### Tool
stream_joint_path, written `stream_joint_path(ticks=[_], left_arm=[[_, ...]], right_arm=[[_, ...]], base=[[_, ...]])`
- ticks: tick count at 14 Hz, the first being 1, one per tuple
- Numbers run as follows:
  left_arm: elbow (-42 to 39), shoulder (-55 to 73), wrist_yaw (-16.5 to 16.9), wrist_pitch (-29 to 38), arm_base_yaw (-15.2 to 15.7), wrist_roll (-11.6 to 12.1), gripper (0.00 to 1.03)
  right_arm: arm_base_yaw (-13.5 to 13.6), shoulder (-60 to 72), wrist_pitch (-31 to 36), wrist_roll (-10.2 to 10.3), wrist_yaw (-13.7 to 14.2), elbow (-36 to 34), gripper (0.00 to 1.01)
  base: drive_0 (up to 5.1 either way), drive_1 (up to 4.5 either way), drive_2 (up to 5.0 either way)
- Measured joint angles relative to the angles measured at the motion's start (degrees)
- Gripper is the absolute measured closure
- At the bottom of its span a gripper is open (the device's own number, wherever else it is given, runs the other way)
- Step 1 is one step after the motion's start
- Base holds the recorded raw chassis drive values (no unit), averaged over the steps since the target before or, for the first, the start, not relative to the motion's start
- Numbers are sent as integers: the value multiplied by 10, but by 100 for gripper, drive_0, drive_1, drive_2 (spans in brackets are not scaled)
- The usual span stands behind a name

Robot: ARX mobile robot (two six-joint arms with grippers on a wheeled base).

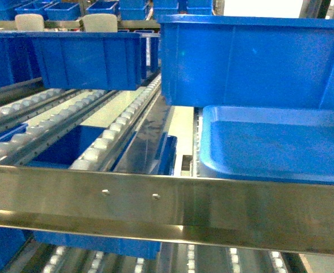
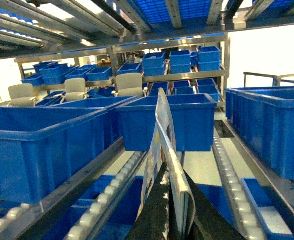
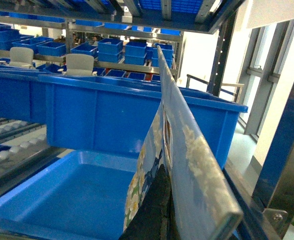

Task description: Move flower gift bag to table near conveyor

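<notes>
Two wrist views each show a flat, flower-printed gift bag seen edge-on, standing upright between dark fingers at the bottom of the frame. In the left wrist view the left gripper [image 2: 173,220] is pressed together on the lower edge of the left bag [image 2: 163,150], whose thin card side rises in front of a blue bin [image 2: 192,122] on the conveyor [image 2: 112,192], a track of small white rollers between steel rails. More blue bins stand to the left and right, and further bins fill the shelves [image 2: 187,75] behind, beside three pale chair backs. In the right wrist view the right gripper [image 3: 162,215] is pinching the right bag [image 3: 179,145], its white flower print showing low on the left face, its top edge reaching up toward the rack overhead. That bag stands just beside a shallow blue tray [image 3: 72,195], with a deep blue bin [image 3: 117,115] behind it and a window off to the right. The head view shows neither gripper nor bag: a broad steel rail [image 1: 167,207] crosses the foreground, roller tracks run away on the left, the tray [image 1: 269,145] lies on the right and a large bin [image 1: 252,60] sits behind it. A strip of pale tabletop [image 1: 178,128] shows between the rollers and the tray, partly hidden.
</notes>
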Motion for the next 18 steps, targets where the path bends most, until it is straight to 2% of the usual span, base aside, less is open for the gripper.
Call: stream_joint_path(ticks=[18], left_arm=[[0, 0, 0, 0, 1, 0, 101]], right_arm=[[0, 0, -1, 0, 0, 0, 99]], base=[[-481, 122, 354]])
